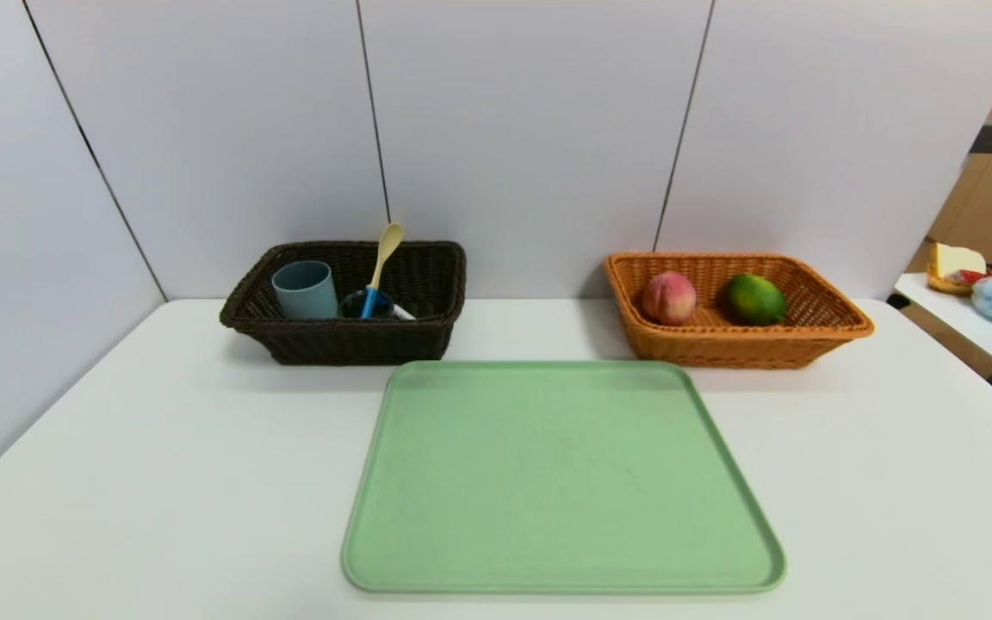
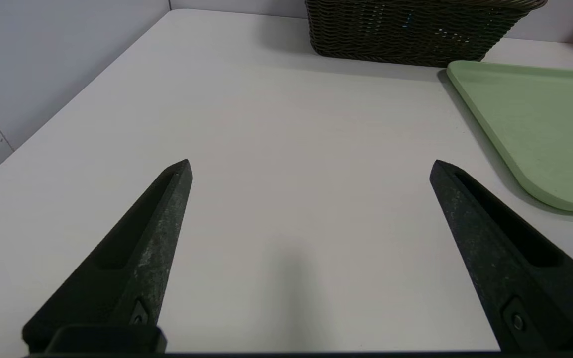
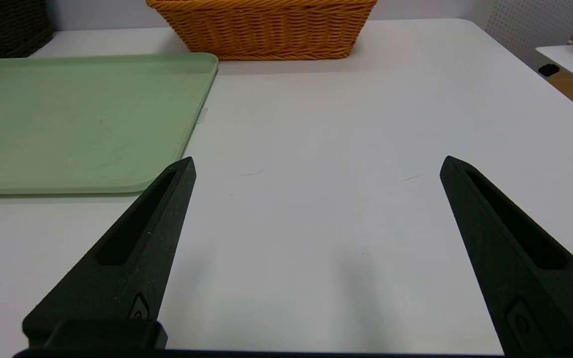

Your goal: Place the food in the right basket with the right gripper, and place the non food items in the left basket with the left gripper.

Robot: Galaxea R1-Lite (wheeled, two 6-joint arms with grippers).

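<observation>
Sorting looks finished: left gripper point(image 2: 310, 164) and right gripper point(image 3: 318, 161) are spread empty (low over table point(image 1: 117, 448)); a needless reach could topple the spoon point(image 1: 381, 263).

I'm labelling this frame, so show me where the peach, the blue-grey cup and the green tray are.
peach point(image 1: 668, 297), head view, middle of its pink skin, inside the orange basket.
blue-grey cup point(image 1: 306, 292), head view, its outer wall, inside the dark brown basket.
green tray point(image 1: 561, 482), head view, bare middle of its floor.

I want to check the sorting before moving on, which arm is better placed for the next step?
Neither. The green tray holds nothing; the peach and lime lie in the orange basket, the cup in the dark basket.
</observation>
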